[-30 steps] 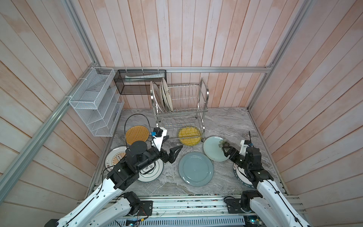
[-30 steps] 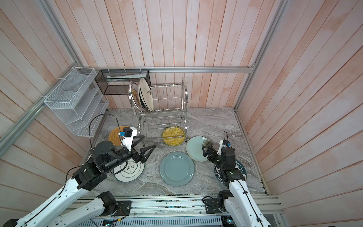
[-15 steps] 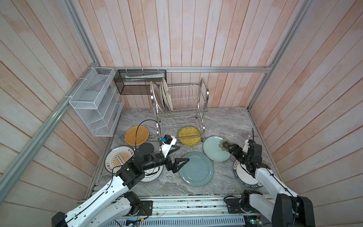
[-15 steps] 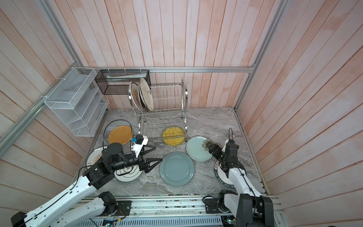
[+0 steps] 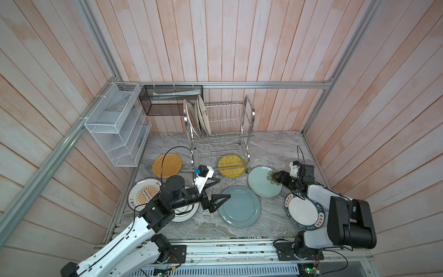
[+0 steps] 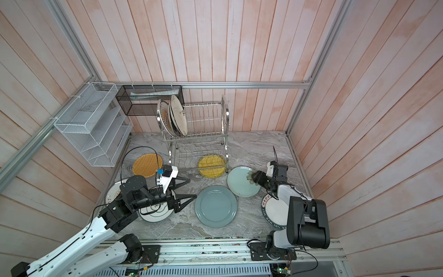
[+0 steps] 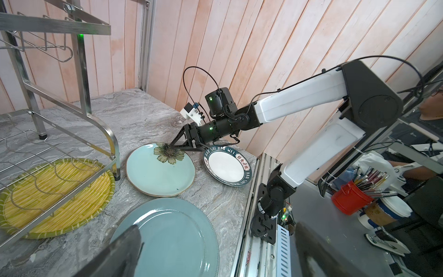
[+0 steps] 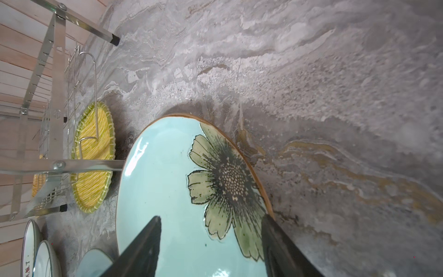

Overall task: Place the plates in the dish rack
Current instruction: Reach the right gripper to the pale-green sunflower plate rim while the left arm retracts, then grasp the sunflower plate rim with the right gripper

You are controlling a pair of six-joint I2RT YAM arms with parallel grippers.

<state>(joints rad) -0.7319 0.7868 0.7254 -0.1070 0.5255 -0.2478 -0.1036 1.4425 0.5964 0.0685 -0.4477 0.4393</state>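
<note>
Flanking the celadon plate [image 5: 262, 183] lie a grey-blue plate [image 5: 239, 207] and teal-rimmed plate [image 5: 304, 212].

Light: bright, even, diffuse; source not visible.
Shadows: soft; dark patch on the bench [image 8: 182, 108] just ahead of the right gripper [image 8: 210, 217] jaws.
Glare: white highlights on the pale celadon plate [image 8: 155, 191] ahead of those jaws.
Blur: jaws out of focus in both wrist views.
Distortion: wall planks [image 5: 72, 60] bow toward top-view edges.
</note>
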